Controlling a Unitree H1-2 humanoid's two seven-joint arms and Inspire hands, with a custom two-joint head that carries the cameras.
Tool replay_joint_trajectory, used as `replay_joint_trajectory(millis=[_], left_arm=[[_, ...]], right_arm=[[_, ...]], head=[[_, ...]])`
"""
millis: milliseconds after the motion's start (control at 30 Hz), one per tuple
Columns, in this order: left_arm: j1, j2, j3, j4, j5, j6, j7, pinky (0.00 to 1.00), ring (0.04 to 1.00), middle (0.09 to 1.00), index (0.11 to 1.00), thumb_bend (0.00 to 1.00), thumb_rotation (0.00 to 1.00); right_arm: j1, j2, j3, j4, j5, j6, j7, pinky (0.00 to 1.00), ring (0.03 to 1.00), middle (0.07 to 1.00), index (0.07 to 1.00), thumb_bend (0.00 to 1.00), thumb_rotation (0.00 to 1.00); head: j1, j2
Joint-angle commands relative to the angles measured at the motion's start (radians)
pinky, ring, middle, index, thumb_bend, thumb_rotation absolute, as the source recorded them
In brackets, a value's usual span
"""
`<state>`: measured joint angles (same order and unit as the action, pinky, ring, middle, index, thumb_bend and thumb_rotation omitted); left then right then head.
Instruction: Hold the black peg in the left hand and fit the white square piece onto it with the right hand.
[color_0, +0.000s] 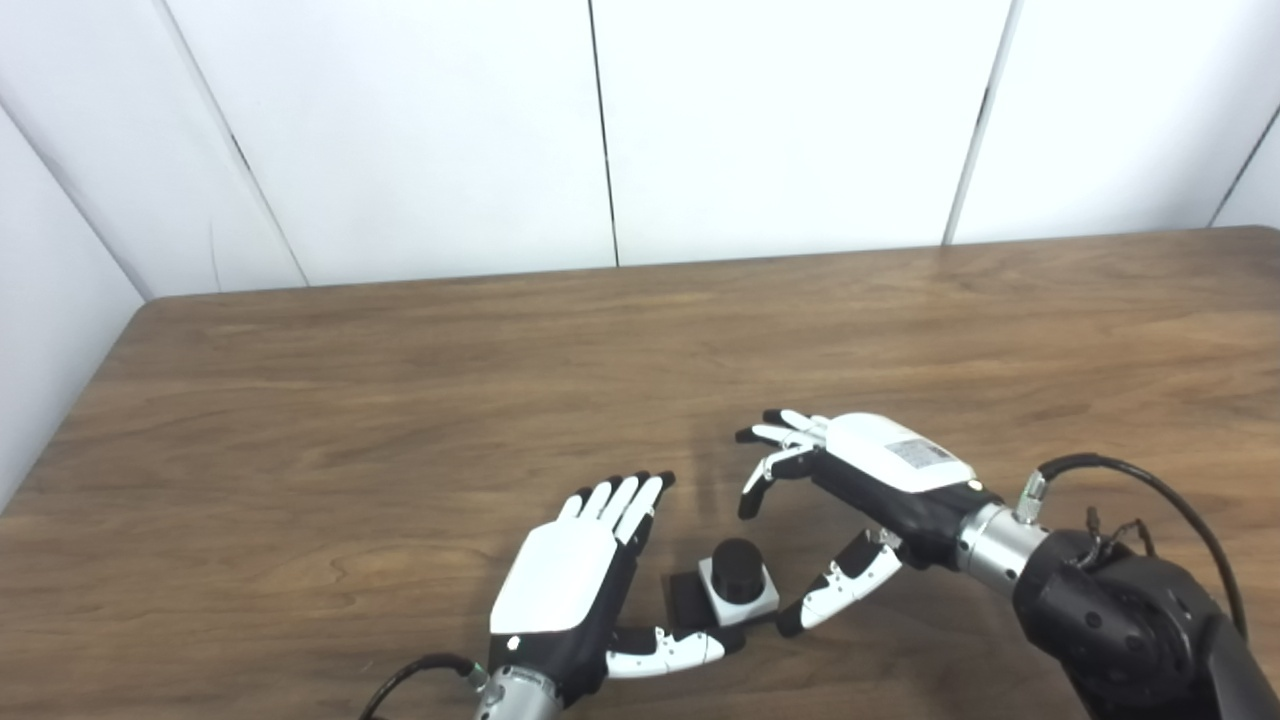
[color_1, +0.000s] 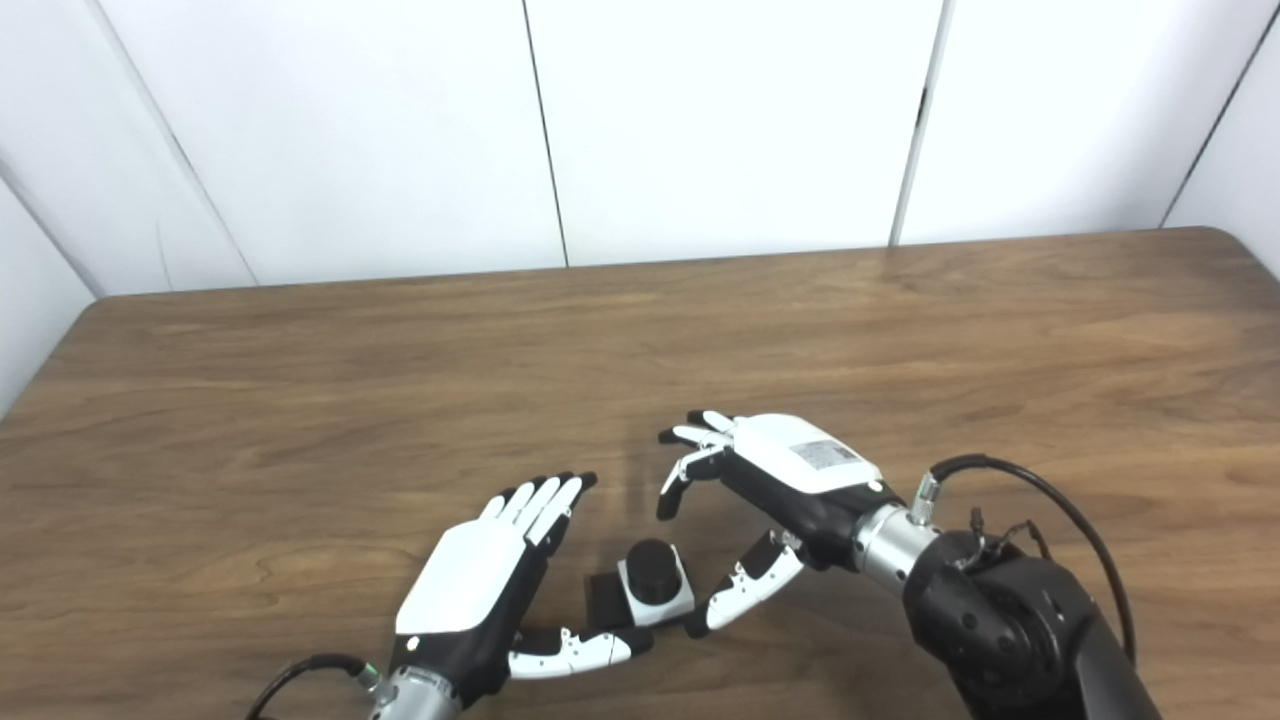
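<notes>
The black peg (color_0: 738, 570) stands on the table through the white square piece (color_0: 742, 598), which sits on the peg's flat black base (color_0: 688, 598). My left hand (color_0: 575, 580) is open just left of them, fingers straight and thumb reaching under toward the base. My right hand (color_0: 850, 490) is open just right of them, fingers curled above and behind, thumb near the white piece's right edge. Neither hand holds anything. In the right eye view the peg (color_1: 653, 556) and white piece (color_1: 660, 598) sit between my left hand (color_1: 480, 580) and my right hand (color_1: 770, 480).
The brown wooden table (color_0: 500, 400) stretches away to white wall panels (color_0: 780, 120) at the back. Its left edge runs near the left side of the picture. My right forearm with a black cable (color_0: 1130, 590) fills the bottom right corner.
</notes>
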<state>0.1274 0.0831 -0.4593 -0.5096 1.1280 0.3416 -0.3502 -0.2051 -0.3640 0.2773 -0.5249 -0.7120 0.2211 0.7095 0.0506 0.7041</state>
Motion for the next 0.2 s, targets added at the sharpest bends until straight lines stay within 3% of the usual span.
replay_joint_trajectory(millis=[0,167], left_arm=[[-0.014,-0.052,0.017,-0.056,0.01,-0.002,0.01,1.0,1.0,0.994,0.968,0.9,0.7],[-0.024,-0.049,0.043,-0.082,0.0,0.0,-0.008,1.0,1.0,0.988,0.966,0.9,0.7]], right_arm=[[-0.036,-0.007,-0.012,-0.014,0.007,-0.011,-0.026,0.99,1.0,0.938,0.65,1.0,0.33],[-0.039,-0.012,-0.013,-0.013,0.001,-0.017,-0.033,0.99,1.0,0.935,0.65,1.0,0.34]], head=[[0.0,0.001],[-0.001,-0.001]])
